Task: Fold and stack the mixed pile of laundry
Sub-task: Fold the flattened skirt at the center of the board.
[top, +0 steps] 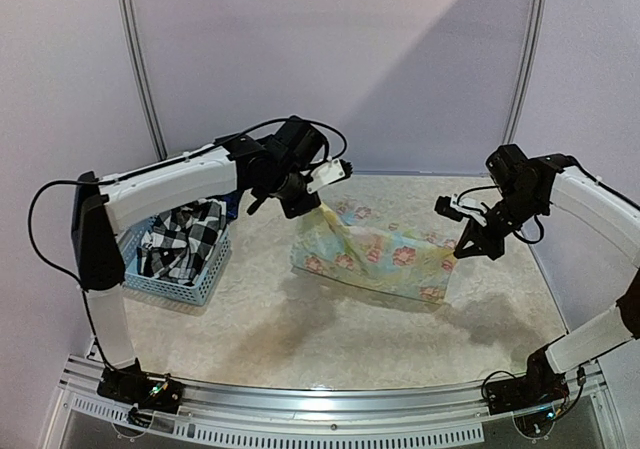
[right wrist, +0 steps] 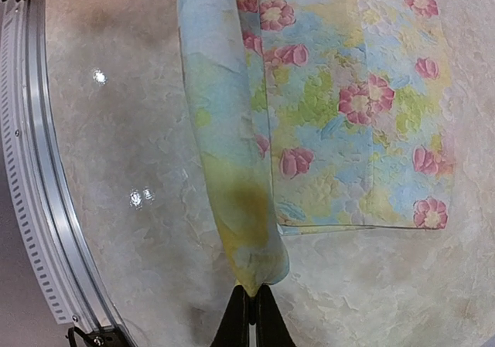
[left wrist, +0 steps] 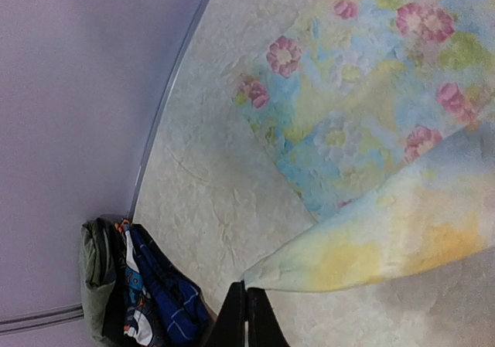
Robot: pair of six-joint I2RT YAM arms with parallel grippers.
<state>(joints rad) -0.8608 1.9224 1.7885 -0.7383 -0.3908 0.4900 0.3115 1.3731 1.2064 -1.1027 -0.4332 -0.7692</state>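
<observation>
The left gripper (top: 303,207) and right gripper (top: 463,252) are each pinched shut on a raised end of the floral cloth (top: 375,254), which stretches between them, long axis left to right, its lower half lying mid-table (top: 300,319), toward the far edge

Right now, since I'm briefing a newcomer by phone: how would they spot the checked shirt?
Look to the left side of the table, where a light blue perforated basket sits. The checked shirt is heaped inside it, the only black-and-white piece; the floral cloth mid-table is pastel.
</observation>
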